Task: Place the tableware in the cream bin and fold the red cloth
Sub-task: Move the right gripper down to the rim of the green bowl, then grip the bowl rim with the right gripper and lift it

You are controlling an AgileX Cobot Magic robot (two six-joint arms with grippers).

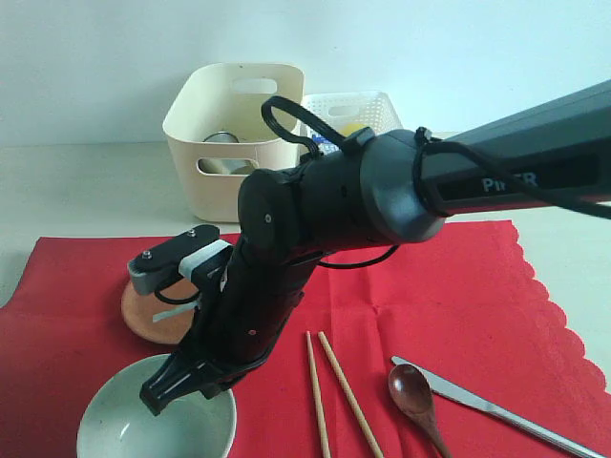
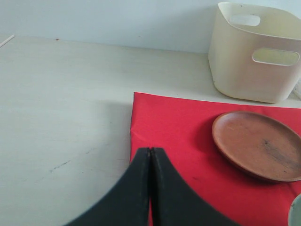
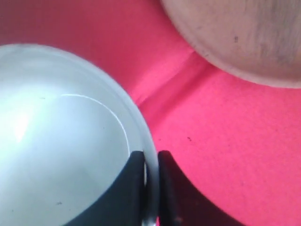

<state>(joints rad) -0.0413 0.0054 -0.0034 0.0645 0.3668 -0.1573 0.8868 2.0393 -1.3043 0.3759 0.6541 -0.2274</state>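
Note:
The red cloth [image 1: 430, 286] covers the front of the table. On it lie the pale green-white bowl [image 1: 124, 425], the brown wooden plate [image 1: 148, 310], two chopsticks [image 1: 334, 396], a dark spoon [image 1: 412, 389] and a silver knife [image 1: 496, 410]. My right gripper [image 1: 172, 386] reaches across to the left and is shut on the bowl's rim [image 3: 149, 141], one finger inside and one outside. The steel cup [image 1: 221, 141] lies inside the cream bin [image 1: 215, 105]. My left gripper [image 2: 150, 149] is shut and empty high above the table, short of the cloth's corner [image 2: 141, 108] and the plate [image 2: 256, 143].
A white lattice basket [image 1: 358, 107] holding small items stands right of the cream bin at the back. The right arm's dark body [image 1: 382, 191] hides the middle of the cloth. Bare pale table [image 2: 61, 103] lies left of the cloth.

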